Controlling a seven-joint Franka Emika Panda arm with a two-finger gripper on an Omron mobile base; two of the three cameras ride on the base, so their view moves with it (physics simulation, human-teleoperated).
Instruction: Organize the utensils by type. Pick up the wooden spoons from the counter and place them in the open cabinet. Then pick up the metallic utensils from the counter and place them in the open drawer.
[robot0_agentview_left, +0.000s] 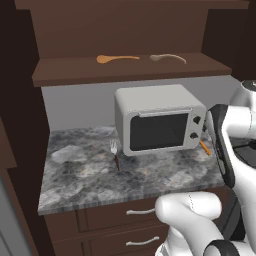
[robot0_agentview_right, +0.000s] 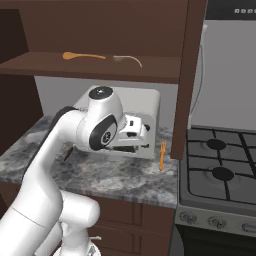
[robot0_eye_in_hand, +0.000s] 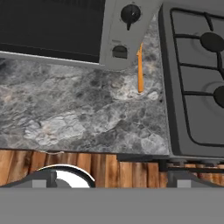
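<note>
A: Left base view first, you've got the cabinet (robot0_agentview_left: 125, 72) across the top, open, with both wooden spoons on its shelf: orange-tan spoon (robot0_agentview_left: 116, 58) to the left, paler beige spoon (robot0_agentview_left: 168, 58) to the right, well apart.

B: Counter?

A: Your counter (robot0_agentview_left: 90, 172) carries the white microwave (robot0_agentview_left: 159, 120). The fork (robot0_agentview_left: 115, 153) lies just off the microwave's front left corner, tines toward the wall, dark handle toward you. The orange-handled utensil (robot0_agentview_left: 205, 148) lies by the microwave's right side; you can see its handle and its head beside the microwave.

B: Stove?

A: Right base view puts the stove (robot0_agentview_right: 220, 175) right of the counter. The orange handle runs along the counter just beside the stove edge, same in the hand view.

B: Fingers?

A: Your gripper (robot0_eye_in_hand: 109, 179) sits in front of the microwave's control panel, above the counter. Jaws spread fully apart, finger tips (robot0_eye_in_hand: 43, 180) wide at the bottom of the hand view, nothing between them, touching nothing.

B: Drawer?

A: Can't tell you. Only closed drawer fronts (robot0_agentview_left: 135, 212) with silver handles below the counter.
</note>
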